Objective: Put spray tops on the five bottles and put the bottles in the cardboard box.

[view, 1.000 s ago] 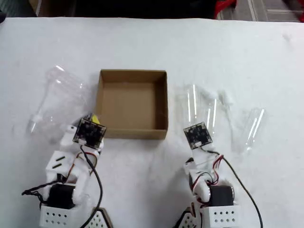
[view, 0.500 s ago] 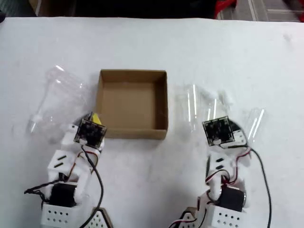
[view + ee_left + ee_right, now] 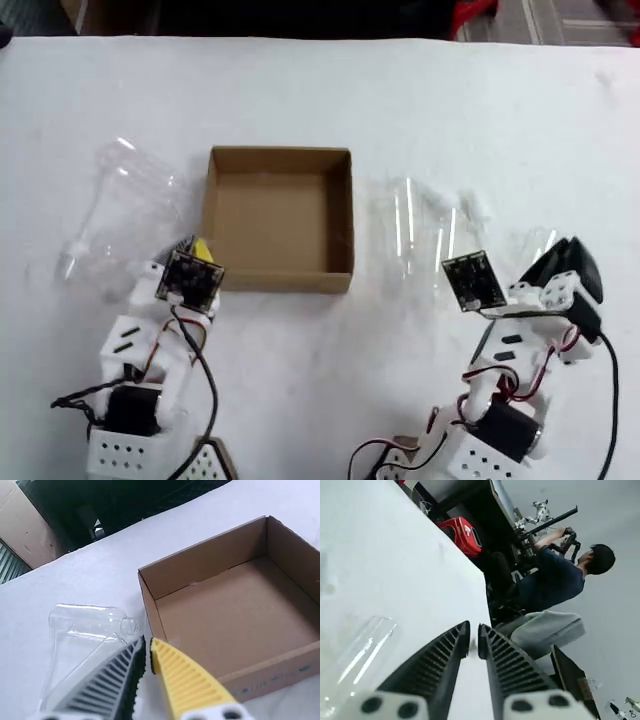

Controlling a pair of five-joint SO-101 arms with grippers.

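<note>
White desk (image 3: 400, 90) is stretching open beyond the closed, empty left end effector (image 3: 147, 652) and right end effector (image 3: 474, 640); cardboard box (image 3: 235, 610) and bottle (image 3: 95, 622) are lying just beside the left one.

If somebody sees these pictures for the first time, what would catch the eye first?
First comes the open brown cardboard box in the middle of the white table. Next come the clear bottles lying on their sides left of the box, and more of them to its right. Then comes the left gripper, one finger yellow and one grey, shut close to the box's near left corner.
</note>
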